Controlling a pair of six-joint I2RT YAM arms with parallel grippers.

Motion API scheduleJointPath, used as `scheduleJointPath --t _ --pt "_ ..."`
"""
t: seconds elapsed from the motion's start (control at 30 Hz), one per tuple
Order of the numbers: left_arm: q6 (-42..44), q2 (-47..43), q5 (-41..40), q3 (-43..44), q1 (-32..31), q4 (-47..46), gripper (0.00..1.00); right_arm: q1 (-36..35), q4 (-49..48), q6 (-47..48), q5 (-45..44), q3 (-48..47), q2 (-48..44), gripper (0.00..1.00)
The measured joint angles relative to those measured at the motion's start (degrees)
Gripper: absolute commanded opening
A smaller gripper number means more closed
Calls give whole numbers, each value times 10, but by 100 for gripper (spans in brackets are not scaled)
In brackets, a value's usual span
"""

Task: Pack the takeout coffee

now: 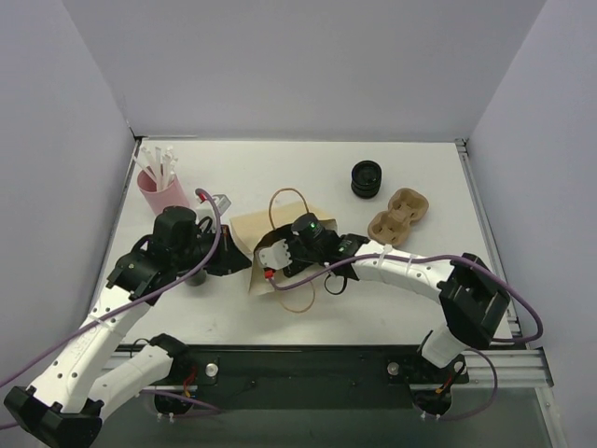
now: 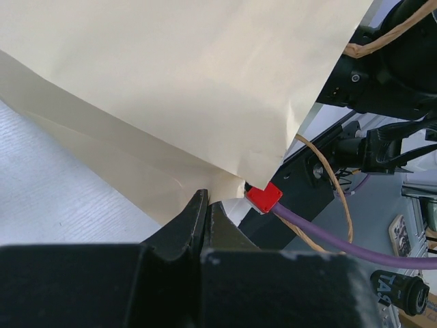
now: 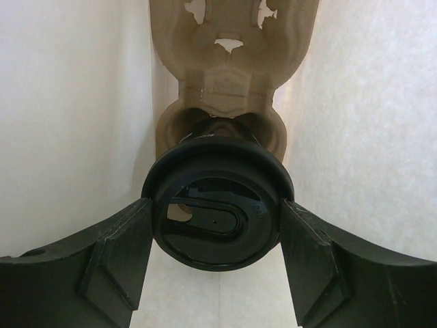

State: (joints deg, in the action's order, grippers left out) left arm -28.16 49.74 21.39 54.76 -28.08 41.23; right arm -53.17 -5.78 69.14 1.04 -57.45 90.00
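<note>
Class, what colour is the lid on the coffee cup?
Black. The lid shows best in the right wrist view.

The takeout coffee sits in a tray inside the bag

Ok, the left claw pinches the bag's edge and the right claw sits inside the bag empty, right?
Not empty: the right wrist view shows the right claw gripping the coffee by its lid inside the bag. The left claw does pinch the bag's edge.
</note>
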Motion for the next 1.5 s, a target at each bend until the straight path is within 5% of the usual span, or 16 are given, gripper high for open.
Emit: scheduleJointPath --t 1.2,1.5 --pt "-62 12 3 -16 34 -47 0 44 -128 -42 45 -33 89 36" --pt "-72 15 -5 -26 35 -61 0 44 -172 -76 36 -46 118 53"
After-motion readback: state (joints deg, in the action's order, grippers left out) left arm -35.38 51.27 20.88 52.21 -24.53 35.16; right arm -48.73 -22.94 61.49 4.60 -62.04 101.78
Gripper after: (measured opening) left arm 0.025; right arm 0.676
